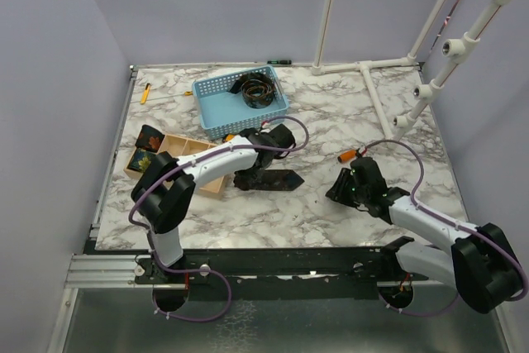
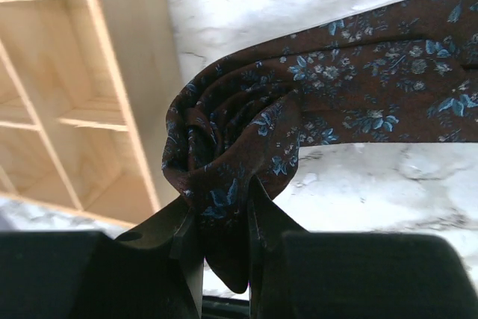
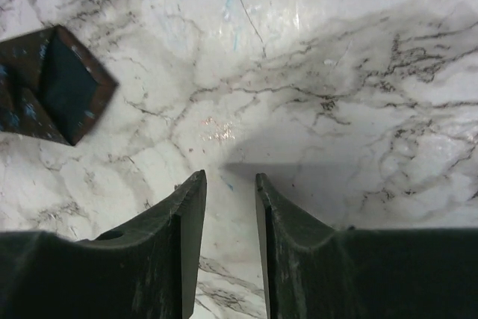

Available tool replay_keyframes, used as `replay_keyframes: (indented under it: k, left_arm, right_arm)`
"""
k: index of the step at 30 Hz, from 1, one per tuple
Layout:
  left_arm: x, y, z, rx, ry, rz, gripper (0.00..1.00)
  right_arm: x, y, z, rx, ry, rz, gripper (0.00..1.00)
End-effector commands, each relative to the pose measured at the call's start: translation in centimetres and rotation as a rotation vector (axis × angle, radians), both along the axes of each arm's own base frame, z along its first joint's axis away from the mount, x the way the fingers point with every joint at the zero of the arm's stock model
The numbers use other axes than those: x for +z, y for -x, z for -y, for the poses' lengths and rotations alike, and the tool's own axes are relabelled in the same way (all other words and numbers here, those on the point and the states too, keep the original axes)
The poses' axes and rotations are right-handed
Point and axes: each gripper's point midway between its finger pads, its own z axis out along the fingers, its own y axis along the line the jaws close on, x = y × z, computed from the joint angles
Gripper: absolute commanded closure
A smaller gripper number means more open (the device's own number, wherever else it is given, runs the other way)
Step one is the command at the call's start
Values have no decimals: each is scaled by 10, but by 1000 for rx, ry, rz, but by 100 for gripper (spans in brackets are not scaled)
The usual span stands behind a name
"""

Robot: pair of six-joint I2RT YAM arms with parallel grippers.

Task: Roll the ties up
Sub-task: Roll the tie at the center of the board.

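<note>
Tie (image 2: 336, 87): dark floral fabric, coiled end | left fingers (image 2: 183, 240) pinching coil | right fingers (image 3: 190, 211) slightly parted

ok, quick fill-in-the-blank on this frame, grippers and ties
The left gripper pinches the partly rolled tie, printed with ____ flowers.
The right gripper holds ____.
The compartment box beside that roll is made of ____.
Missing words: blue; nothing; wood.
</note>
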Motion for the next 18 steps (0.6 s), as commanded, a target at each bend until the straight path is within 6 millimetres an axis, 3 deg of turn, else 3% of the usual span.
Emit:
replay_keyframes:
  k: [1, 10, 18]
  left_arm:
    - [15, -6, -29, 18, -308, 78, 100]
    - [-2, -15, -19, 81, -541, 195, 100]
    - [-13, -17, 14, 68, -619, 262, 100]
  right_arm:
    - [-1, 12, -12, 44, -68, -8, 63]
    - [-7, 37, -9, 67, -99, -35, 63]
    - [-2, 42, -13, 85, -136, -32, 63]
